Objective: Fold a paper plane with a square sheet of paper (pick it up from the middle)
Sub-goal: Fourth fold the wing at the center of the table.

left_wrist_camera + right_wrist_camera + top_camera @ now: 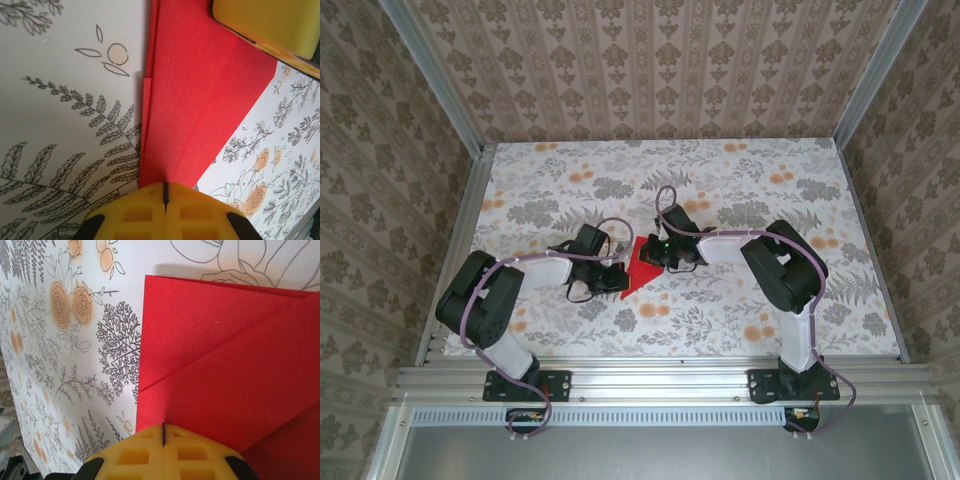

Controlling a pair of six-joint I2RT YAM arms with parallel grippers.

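The red sheet of paper [638,268] lies flat on the flowered table, folded into a pointed paper plane shape whose tip points to the near left. Diagonal flap edges and creases run across the paper [200,90] in the left wrist view, and across the paper [225,355] in the right wrist view. My left gripper [620,274] is shut, and its yellow tips [165,186] rest on the paper's narrow end. My right gripper [661,252] is shut as well, tips [163,427] down on the wide end. A yellow finger of the right gripper [270,25] shows at the far end of the paper.
The flowered tabletop [740,190] stretches out on all sides of the paper. Patterned walls and aluminium rails [660,380] enclose it. Both arms reach in towards the middle, with cables looping above the wrists.
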